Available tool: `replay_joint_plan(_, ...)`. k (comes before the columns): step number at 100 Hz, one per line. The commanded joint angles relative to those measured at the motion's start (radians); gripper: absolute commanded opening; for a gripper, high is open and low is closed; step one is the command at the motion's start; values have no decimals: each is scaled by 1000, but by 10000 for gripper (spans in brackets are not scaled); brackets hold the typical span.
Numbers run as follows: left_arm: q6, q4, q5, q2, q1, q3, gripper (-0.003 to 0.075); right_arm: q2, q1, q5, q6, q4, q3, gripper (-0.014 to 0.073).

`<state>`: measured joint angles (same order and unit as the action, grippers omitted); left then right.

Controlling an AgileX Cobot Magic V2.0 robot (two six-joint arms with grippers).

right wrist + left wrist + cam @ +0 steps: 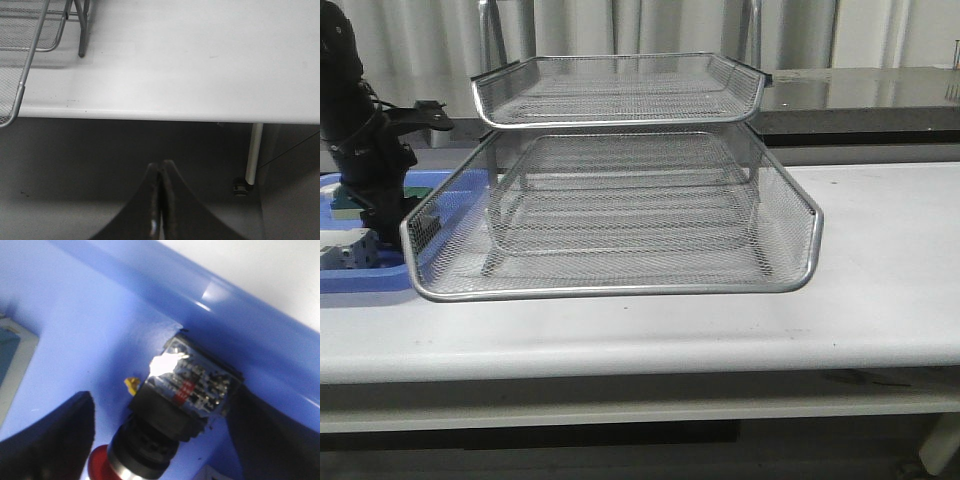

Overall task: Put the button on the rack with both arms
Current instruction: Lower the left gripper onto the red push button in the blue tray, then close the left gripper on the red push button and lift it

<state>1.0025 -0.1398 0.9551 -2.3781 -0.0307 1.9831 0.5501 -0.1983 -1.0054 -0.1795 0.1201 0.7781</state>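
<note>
From the front, the rack stands on the white desk, and the left arm reaches down into the blue tray beside it. At the left wrist, the left tool stands wide open around the button, which lies against the tray's wall. At the right wrist, the right tool is pressed together, empty, off the desk's edge.
</note>
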Motion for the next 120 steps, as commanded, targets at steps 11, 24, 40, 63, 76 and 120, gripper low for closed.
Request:
replay_joint_plan(11, 3, -16, -31, 55, -2, 54, 221, 2, 6, 55, 4, 25, 33, -67)
replay_joint_plan(24, -4, -27, 4, 55, -2, 106, 24, 2, 6, 55, 4, 25, 33, -67)
replay_joint_plan(40, -44, -45, 95, 55, 0, 201, -20, 2, 6, 55, 4, 25, 33, -67)
replay_joint_plan(63, -114, -44, 288, 64, 5, 355, -20, 2, 6, 55, 4, 25, 33, -67)
replay_joint_plan(76, -163, -42, 312, 98, 5, 379, -20, 2, 6, 55, 4, 25, 33, -67)
replay_joint_plan(120, -292, -57, 312, 322, 1, 278, -20, 2, 6, 55, 4, 25, 33, -67)
